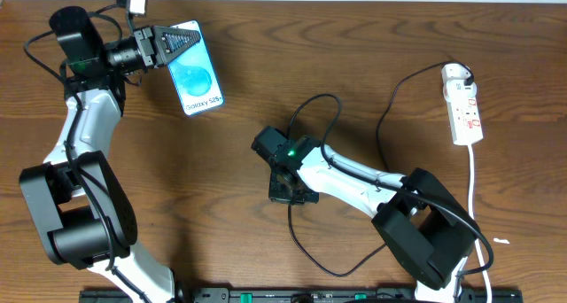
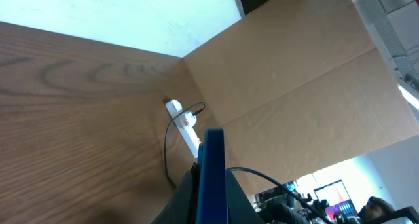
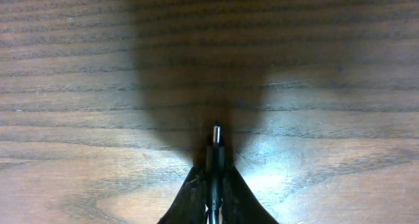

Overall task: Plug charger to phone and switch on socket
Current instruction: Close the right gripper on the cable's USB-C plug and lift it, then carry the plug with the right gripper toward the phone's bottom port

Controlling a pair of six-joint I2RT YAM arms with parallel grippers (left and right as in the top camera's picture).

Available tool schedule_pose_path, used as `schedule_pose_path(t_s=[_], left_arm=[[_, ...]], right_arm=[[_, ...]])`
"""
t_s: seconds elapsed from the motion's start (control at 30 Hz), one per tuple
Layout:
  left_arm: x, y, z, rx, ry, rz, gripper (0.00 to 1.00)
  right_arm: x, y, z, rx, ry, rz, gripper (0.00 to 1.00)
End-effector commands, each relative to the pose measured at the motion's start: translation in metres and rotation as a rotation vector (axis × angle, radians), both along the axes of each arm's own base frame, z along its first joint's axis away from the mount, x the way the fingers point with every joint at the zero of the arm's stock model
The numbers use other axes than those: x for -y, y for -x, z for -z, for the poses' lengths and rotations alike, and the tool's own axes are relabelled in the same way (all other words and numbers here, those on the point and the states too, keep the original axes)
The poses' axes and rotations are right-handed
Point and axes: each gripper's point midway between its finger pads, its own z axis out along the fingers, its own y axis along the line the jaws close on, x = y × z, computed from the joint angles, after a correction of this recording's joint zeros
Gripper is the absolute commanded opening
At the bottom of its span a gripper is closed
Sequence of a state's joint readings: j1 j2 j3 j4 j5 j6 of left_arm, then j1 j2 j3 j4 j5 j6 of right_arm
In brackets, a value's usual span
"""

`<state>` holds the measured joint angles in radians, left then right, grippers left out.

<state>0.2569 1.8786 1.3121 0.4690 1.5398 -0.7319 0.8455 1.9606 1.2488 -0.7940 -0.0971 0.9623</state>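
The right gripper is clamped on the long thin black charger at its plug, tip protruding for insertion, mid-bench. The left gripper pinches the white-framed, blue-screened phone near the far-left corner, port hidden. The narrow white socket lies by the right edge, switches unreadable.

Even warm light, soft dark shadow
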Motion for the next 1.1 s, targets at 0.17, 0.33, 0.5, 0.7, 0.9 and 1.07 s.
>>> schedule_pose_path(t_s=[0.17,0.33,0.5,0.7,0.9,1.07], left_arm=[[0.001,0.002,-0.009,0.033,-0.006,0.020,0.07],[0.001,0.002,-0.009,0.034,-0.006,0.020,0.07],[0.001,0.002,-0.009,0.034,-0.006,0.020,0.07],[0.000,0.002,-0.009,0.034,-0.006,0.018,0.07],[0.000,0.002,-0.009,0.035,-0.006,0.017,0.08],[-0.005,0.001,-0.009,0.035,-0.006,0.007,0.07]], right_arm=[[0.005,0.001,0.006,-0.011,0.024,0.014,0.01],[0.001,0.000,0.005,-0.030,-0.018,-0.018,0.01],[-0.008,-0.004,-0.001,-0.074,-0.136,-0.094,0.01],[-0.021,-0.019,-0.016,-0.089,-0.365,-0.231,0.01],[-0.059,-0.035,-0.071,-0.030,-0.851,-0.448,0.01],[-0.070,-0.039,-0.109,0.046,-1.104,-0.584,0.01]])
